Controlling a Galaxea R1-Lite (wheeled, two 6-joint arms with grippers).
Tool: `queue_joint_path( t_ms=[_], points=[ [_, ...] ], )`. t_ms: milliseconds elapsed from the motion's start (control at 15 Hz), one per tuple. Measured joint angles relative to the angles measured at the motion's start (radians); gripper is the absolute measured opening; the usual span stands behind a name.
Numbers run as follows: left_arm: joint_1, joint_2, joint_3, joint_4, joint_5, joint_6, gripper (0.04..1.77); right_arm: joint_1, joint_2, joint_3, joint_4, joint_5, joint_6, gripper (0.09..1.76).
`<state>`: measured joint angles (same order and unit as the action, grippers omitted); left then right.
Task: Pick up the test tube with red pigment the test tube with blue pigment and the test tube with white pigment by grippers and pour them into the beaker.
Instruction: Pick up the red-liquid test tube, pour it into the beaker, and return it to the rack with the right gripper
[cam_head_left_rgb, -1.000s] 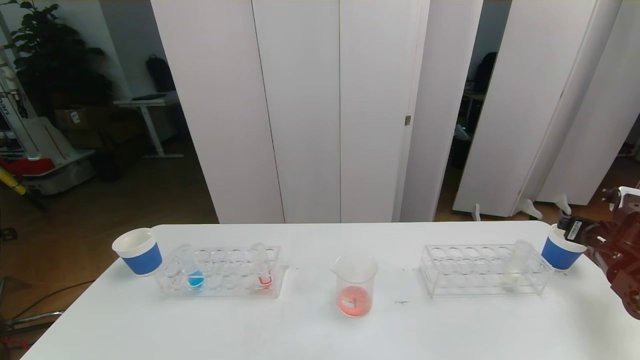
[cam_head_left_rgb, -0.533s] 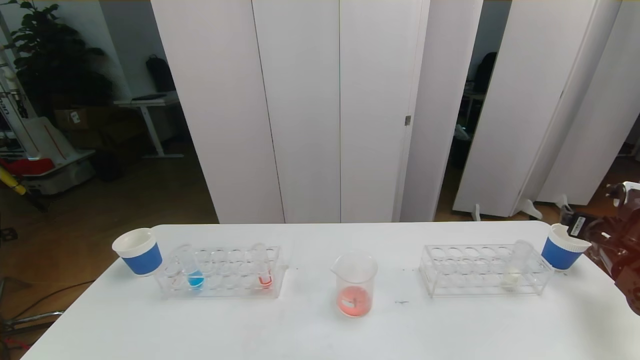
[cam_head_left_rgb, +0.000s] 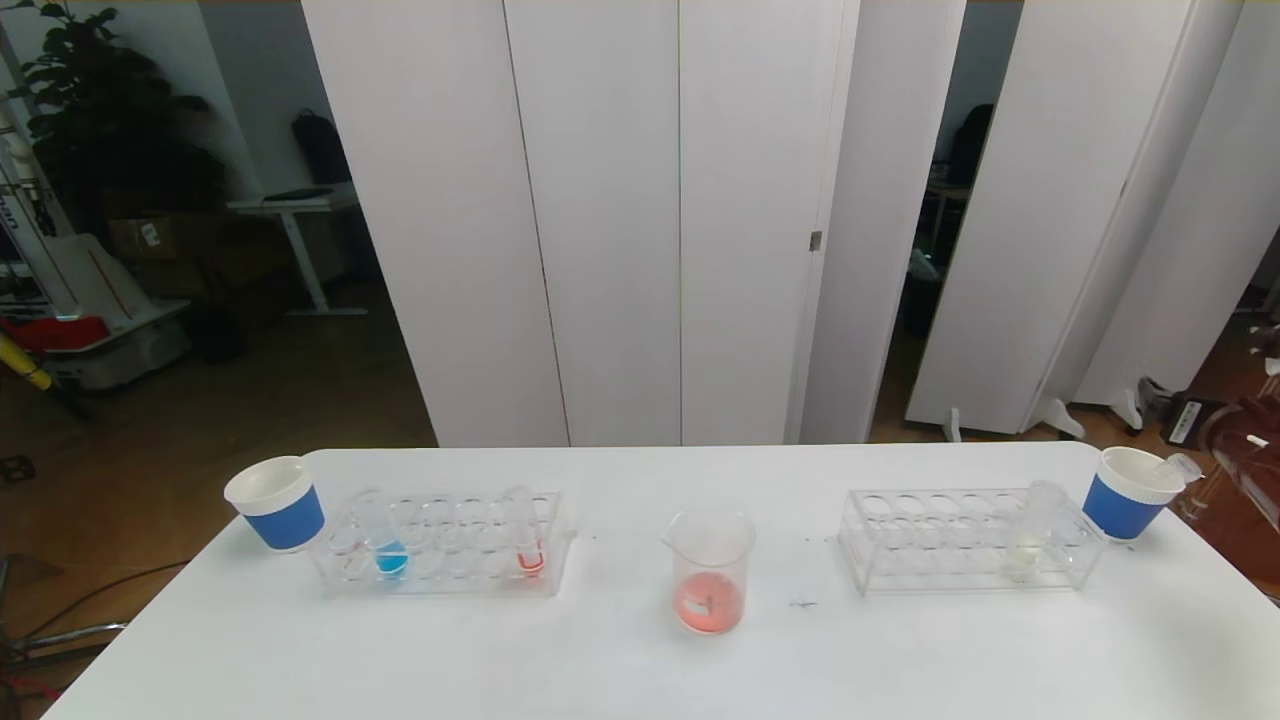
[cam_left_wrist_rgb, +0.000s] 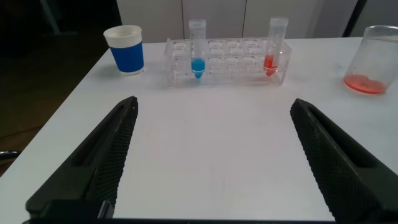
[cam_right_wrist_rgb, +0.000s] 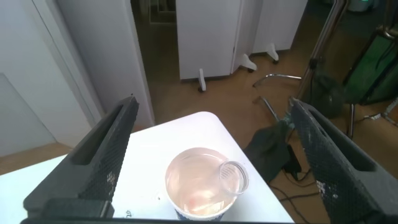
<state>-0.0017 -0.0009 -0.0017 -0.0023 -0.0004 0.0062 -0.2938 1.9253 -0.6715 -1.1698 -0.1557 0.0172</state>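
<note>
The blue test tube (cam_head_left_rgb: 388, 548) and a red tube (cam_head_left_rgb: 528, 543) stand in the left rack (cam_head_left_rgb: 440, 545). The white test tube (cam_head_left_rgb: 1030, 535) stands in the right rack (cam_head_left_rgb: 965, 540). The beaker (cam_head_left_rgb: 710, 570) stands between the racks with red liquid at its bottom. My right gripper (cam_right_wrist_rgb: 212, 104) is open and empty above the right cup (cam_right_wrist_rgb: 202, 190), where an empty clear tube (cam_right_wrist_rgb: 233, 176) leans. My left gripper (cam_left_wrist_rgb: 214, 102) is open and empty low over the near table, facing the blue tube (cam_left_wrist_rgb: 198, 57), the red tube (cam_left_wrist_rgb: 274, 53) and the beaker (cam_left_wrist_rgb: 372, 62).
A white cup with a blue sleeve (cam_head_left_rgb: 277, 502) stands left of the left rack, another (cam_head_left_rgb: 1130, 492) at the table's far right corner. The table edge and floor with cables lie just beyond the right cup. White panels stand behind the table.
My right gripper has risen above the right cup, nearly out of the head view. The empty tube now shows leaning in that cup.
</note>
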Motion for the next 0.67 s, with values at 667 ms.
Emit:
queue_joint_path(
  t_ms=[667],
  points=[
    [0.000,0.000,0.000,0.000,0.000,0.000,1.75,0.045,-0.405,0.011,0.404,0.120,-0.047,1.75]
  ],
)
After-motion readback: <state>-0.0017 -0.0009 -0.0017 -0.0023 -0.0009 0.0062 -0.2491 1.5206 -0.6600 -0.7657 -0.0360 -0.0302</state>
